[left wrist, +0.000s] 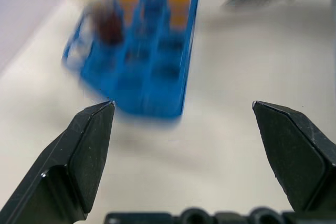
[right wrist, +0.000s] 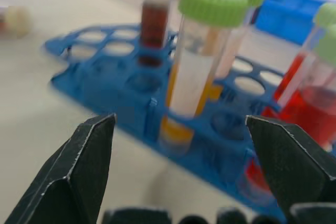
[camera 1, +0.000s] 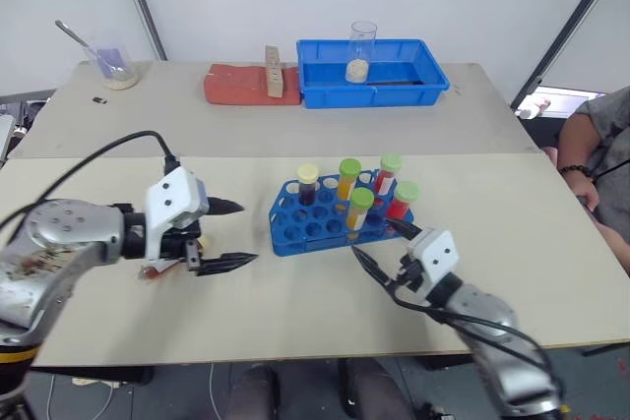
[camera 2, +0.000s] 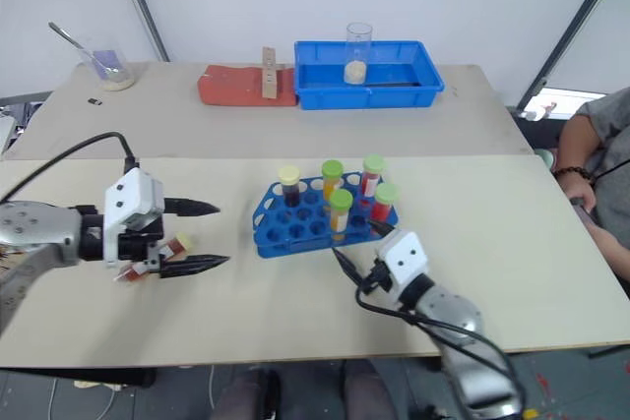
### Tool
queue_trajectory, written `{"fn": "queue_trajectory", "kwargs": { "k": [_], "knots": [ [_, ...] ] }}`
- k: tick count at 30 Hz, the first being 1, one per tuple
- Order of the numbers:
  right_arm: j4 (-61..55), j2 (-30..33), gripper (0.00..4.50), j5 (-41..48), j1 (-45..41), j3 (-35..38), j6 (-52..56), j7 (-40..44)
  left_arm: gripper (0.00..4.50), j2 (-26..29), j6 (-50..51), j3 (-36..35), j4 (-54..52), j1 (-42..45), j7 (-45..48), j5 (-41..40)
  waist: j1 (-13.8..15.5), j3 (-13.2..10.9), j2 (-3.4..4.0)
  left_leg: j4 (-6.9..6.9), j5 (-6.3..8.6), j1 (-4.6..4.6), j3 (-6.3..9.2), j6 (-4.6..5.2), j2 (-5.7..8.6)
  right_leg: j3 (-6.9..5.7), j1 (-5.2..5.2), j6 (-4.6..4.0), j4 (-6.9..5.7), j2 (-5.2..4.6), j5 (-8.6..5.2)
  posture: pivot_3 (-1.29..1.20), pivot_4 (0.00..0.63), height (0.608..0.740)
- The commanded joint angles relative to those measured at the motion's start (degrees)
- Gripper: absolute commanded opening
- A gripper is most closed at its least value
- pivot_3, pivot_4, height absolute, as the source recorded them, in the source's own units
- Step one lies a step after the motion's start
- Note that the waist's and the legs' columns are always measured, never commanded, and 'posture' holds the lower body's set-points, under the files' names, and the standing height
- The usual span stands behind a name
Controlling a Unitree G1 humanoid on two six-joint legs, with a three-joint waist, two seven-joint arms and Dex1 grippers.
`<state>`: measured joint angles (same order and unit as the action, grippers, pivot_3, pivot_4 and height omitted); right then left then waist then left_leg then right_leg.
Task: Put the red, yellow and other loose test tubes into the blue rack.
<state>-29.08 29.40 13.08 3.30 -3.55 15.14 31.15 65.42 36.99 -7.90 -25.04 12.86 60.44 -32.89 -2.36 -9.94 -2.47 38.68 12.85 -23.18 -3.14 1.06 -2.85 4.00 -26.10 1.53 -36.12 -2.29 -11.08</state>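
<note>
Your blue rack (camera 1: 340, 215) stands mid-table, bare tabletop all round; five capped tubes upright inside, a brown tube (camera 2: 177, 244) loose under the left gripper (camera 1: 236, 233). Both grippers' jaws spread, right gripper (camera 1: 379, 255) beside the rack

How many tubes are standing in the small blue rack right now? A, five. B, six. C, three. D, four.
A: the blue rack holds five upright tubes, one dark tube with a cream cap, two yellow ones with green caps, and two red ones with green caps.
</note>
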Motion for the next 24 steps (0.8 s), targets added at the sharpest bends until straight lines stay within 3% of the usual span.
{"fn": "queue_trajectory", "kwargs": {
  "k": [1,5,9,16,24],
  "knots": [
    [-8.1,8.8,4.36,11.9,-3.6,4.9,9.0,10.4,4.50,5.1,-2.4,-0.2,5.5,1.8,2.9,5.2,0.0,0.0,0.01,-0.01,0.00,0.02,0.00,0.00,0.00,-0.01,0.00,0.00,-0.01,0.01,-0.01,0.00,0.150,0.740],
    [-10.7,17.1,4.36,25.2,-10.2,7.9,18.1,18.1,4.50,10.2,1.5,5.2,11.9,6.5,5.9,8.9,0.1,-0.1,-0.04,-0.03,0.00,0.03,0.01,0.00,-0.03,-0.04,0.00,-0.01,0.00,0.05,-0.01,0.00,0.150,0.740],
    [-12.6,20.0,4.36,31.5,-15.3,6.7,21.8,21.6,4.50,11.8,1.3,12.3,16.7,10.9,10.1,14.0,0.3,-0.1,-0.05,-0.19,0.00,-0.02,0.00,0.00,-0.01,-0.04,-0.05,-0.07,0.07,0.05,-0.10,0.00,0.150,0.740],
    [-13.3,18.9,4.36,32.1,-19.2,3.1,24.0,20.6,4.50,5.4,2.7,22.3,23.8,19.6,12.9,21.3,1.5,-0.1,-0.10,-0.21,0.01,-0.16,-0.01,0.00,0.04,-0.03,-0.12,-0.03,0.07,0.05,-0.15,0.00,0.150,0.740],
    [-14.7,20.2,4.36,35.4,-18.3,3.9,25.6,21.8,4.50,1.4,3.2,28.3,25.2,21.1,14.8,27.5,1.6,-0.1,-0.12,0.07,0.01,-0.26,0.02,0.01,0.03,-0.02,-0.10,0.09,0.00,0.04,-0.07,0.00,0.150,0.740]
  ]
}}
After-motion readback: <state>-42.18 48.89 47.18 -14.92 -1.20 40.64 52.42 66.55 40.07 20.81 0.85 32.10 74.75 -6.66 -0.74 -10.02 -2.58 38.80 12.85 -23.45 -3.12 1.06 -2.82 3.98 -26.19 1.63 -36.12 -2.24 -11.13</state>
